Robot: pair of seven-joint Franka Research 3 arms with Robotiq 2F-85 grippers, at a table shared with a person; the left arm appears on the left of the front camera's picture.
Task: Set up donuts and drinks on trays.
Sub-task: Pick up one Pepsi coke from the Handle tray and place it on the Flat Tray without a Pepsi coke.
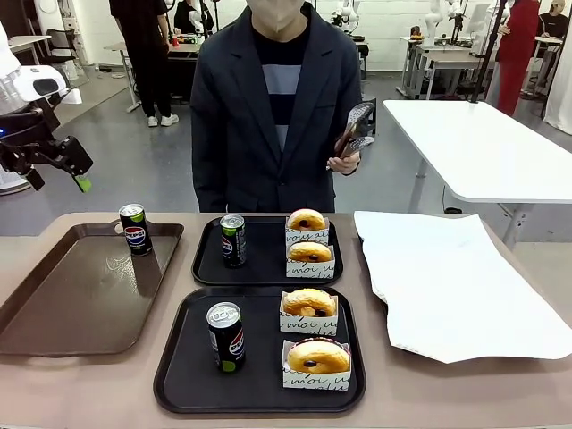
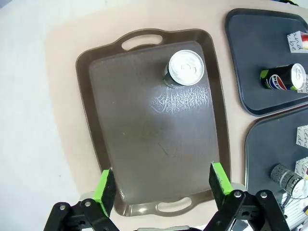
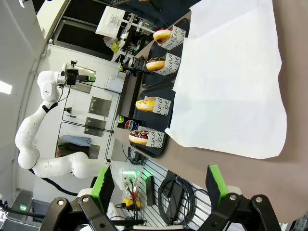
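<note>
Two black trays lie mid-table. The far tray (image 1: pixel 264 264) carries one of the drinks, a black can (image 1: pixel 233 239), and two donuts (image 1: pixel 307 221) (image 1: pixel 310 253) in white paper holders. On the near tray (image 1: pixel 265 362) stand a can (image 1: pixel 226 336) and two more donuts (image 1: pixel 309 304) (image 1: pixel 317 356). A third can (image 1: pixel 135 229) (image 2: pixel 185 68) stands at the far end of the brown tray (image 1: pixel 80 286) (image 2: pixel 154 139). My left gripper (image 1: pixel 59 179) (image 2: pixel 162 182) hangs open and empty high above the brown tray. My right gripper (image 3: pixel 159 180) is open and empty, off the table's side by the white paper (image 3: pixel 231 82).
A large white paper sheet (image 1: pixel 456 277) covers the table's right part. The person stands at the far side holding tongs (image 1: pixel 353 130) up at chest height. In the left wrist view both black trays (image 2: pixel 255 57) (image 2: pixel 274 144) lie right of the brown tray.
</note>
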